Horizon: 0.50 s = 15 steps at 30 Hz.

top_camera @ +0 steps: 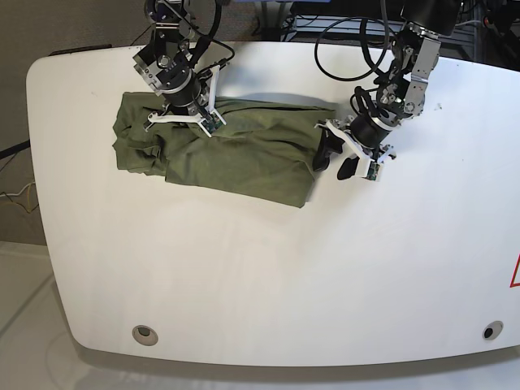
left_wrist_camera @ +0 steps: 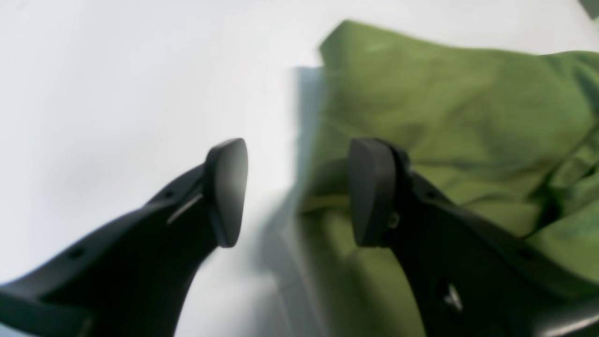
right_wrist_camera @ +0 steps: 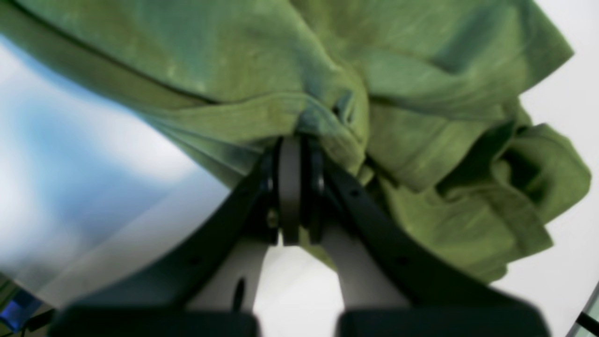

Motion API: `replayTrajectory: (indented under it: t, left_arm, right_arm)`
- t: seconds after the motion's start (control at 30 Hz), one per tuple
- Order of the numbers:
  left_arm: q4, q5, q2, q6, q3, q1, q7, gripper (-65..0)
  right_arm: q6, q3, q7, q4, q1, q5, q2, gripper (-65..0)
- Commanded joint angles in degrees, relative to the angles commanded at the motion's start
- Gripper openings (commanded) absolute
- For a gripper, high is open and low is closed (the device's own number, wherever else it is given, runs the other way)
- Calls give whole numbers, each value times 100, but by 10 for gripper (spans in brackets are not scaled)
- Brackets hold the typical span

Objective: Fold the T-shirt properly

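Note:
The olive-green T-shirt point(top_camera: 236, 150) lies bunched and partly folded across the far middle of the white table point(top_camera: 268, 268). My right gripper point(top_camera: 180, 114) is shut on a gathered fold of the T-shirt point(right_wrist_camera: 262, 117) near its far left part; its fingers point(right_wrist_camera: 290, 187) are pressed together with cloth bulging over them. My left gripper point(top_camera: 335, 161) hangs open just off the shirt's right edge. In the left wrist view its two pads point(left_wrist_camera: 229, 192) stand wide apart, with the T-shirt point(left_wrist_camera: 449, 121) behind the right one and the shirt's edge and some bare table between them.
Black cables point(top_camera: 357, 57) loop over the table's far edge behind the left arm. Two round holes point(top_camera: 145, 332) sit near the table's front corners. The left part of the shirt is crumpled into a lump point(top_camera: 134, 146).

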Motion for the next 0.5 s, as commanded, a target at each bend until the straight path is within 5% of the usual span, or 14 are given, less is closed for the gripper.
replayTrajectory:
  t: [0.5]
  left_arm:
    - [0, 0, 9, 0, 18, 0, 0, -322]
  right_arm:
    - [0, 0, 18, 26, -607, 35, -35, -650]
